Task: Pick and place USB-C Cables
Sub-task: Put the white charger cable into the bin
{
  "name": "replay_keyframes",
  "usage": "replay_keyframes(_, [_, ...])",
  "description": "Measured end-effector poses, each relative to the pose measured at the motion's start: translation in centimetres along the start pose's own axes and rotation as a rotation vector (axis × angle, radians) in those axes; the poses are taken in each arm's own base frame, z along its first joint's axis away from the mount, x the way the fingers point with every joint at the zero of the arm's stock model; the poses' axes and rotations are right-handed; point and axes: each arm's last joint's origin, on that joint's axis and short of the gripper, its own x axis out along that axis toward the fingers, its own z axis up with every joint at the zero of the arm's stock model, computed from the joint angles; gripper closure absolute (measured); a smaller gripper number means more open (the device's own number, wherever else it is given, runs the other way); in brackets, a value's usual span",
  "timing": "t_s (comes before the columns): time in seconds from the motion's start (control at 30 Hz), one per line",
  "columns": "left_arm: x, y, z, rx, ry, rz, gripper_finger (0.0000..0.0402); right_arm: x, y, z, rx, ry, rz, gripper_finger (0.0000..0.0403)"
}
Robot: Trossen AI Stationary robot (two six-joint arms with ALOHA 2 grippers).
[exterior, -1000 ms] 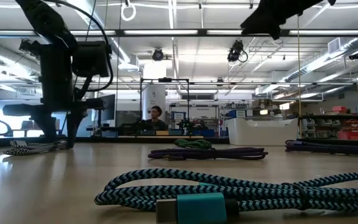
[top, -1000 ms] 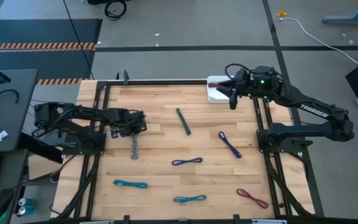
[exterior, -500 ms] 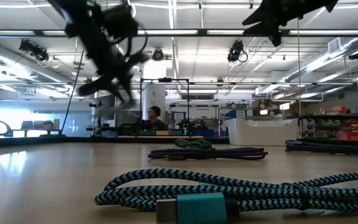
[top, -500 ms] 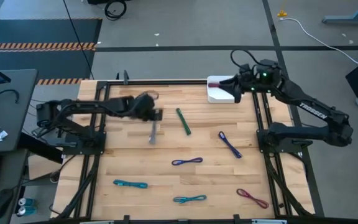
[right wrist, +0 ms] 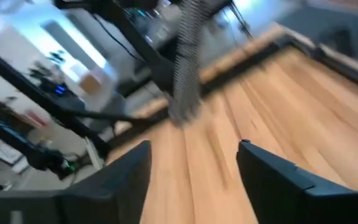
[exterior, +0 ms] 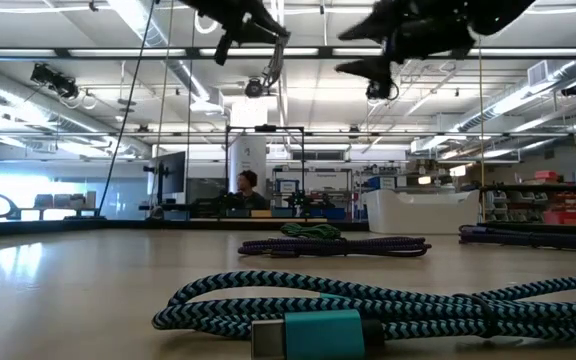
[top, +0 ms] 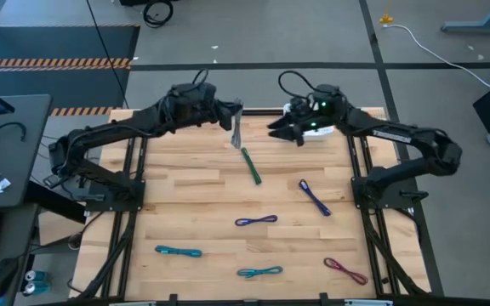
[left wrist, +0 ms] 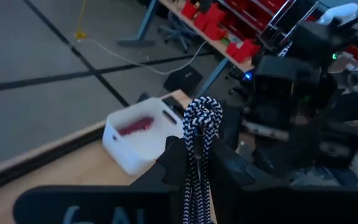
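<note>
My left gripper (top: pixel 230 113) is raised near the table's far edge and shut on a grey braided USB-C cable (top: pixel 236 134). It also shows in the low view (exterior: pixel 273 68) and the left wrist view (left wrist: pixel 199 134). My right gripper (top: pixel 276 129) hangs open and empty just to the right of it (right wrist: pixel 194 163), in front of the white bin (left wrist: pixel 138 146), which holds a maroon cable (left wrist: pixel 135 125). On the table lie green (top: pixel 251 166), blue-purple (top: pixel 314 197), purple (top: pixel 256 221), two teal (top: pixel 178 252) (top: pixel 259 272) and maroon (top: pixel 345 270) cables. My left gripper pinches the grey cable bundle between its two fingers (left wrist: pixel 178 163), close to one looped end (left wrist: pixel 202 116), which sticks out past the fingertips. The rest of the bundle (top: pixel 235 143) hangs slack below the gripper, lifted clear of the table.
My right arm (top: pixel 381 136) covers most of the bin in the high view. A black frame rail (top: pixel 228 110) runs along the table's far edge. Bare wood lies between the loose cables. A person (exterior: pixel 247 186) sits far back in the room.
My left gripper has lifted the grey cable clear of the table's left part and carried it up, toward the far edge and the bin. The cable now hangs below it. My right gripper has swung from over the bin toward the table's left.
</note>
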Motion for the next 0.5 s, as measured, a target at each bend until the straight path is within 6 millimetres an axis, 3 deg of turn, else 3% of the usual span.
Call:
replay_keyframes(0.2, [-0.1, -0.3, 1.0, 0.007, -0.054, -0.025, 0.0355, 4.5, 0.3, -0.1, -0.065, -0.203, 0.0, 0.0126])
replay_keyframes(0.5, [-0.2, -1.0, 1.2, -0.001, -0.096, -0.076, 0.0353, 8.2, -0.4, -0.9, -0.111, -0.42, -0.025, 0.0158])
